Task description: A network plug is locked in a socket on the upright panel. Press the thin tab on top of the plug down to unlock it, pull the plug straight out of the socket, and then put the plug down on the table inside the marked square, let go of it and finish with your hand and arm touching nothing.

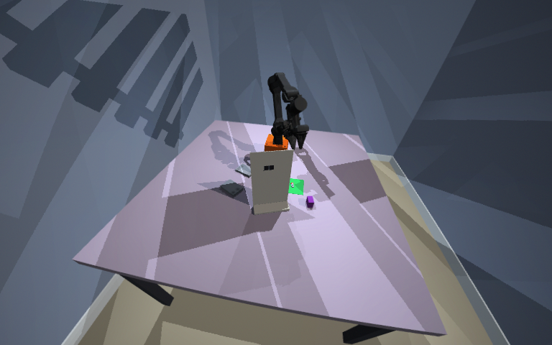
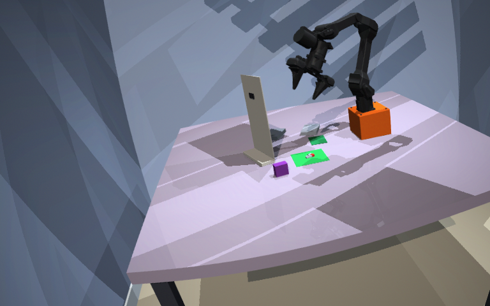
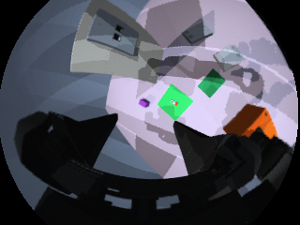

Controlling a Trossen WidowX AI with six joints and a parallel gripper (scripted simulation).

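Note:
The small white plug with a red end lies on the bright green marked square, inside its edges. The upright beige panel stands beside the square, with two dark socket openings near its top that look empty in the wrist view. My gripper is wide open and empty, high above the table between the panel and the arm's base. It touches nothing.
A purple block stands near the square and the panel's foot. A darker green patch lies nearer the orange base. Two flat grey pieces lie behind the panel in the exterior view.

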